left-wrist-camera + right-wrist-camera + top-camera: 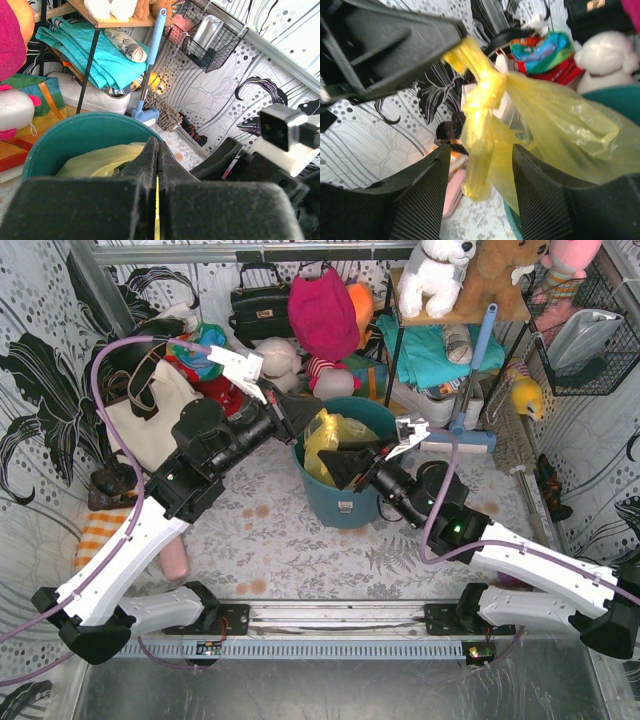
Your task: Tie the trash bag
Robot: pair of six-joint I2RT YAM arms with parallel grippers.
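Note:
The trash bag [336,431] is thin yellow plastic and sits in the round teal bin [335,508]. My left gripper [306,424] is above the bin's left rim, shut on a twisted end of the bag. In the left wrist view a yellow strip shows between its closed fingers [145,160], with the trash bag [97,160] below. In the right wrist view the trash bag [560,125] has a knotted bunch [487,90], and a loose tail [479,170] hangs from it. My right gripper [482,148] is open around that tail, not pinching it. From above, the right gripper [338,466] is over the bin.
Behind the bin are handbags [262,302], plush toys [322,315] and a shelf with folded teal cloth [430,350]. A blue-handled brush [472,375] leans at the right. A wire basket [585,335] hangs on the right wall. A pink object [175,560] and a striped cloth [100,535] lie at the left.

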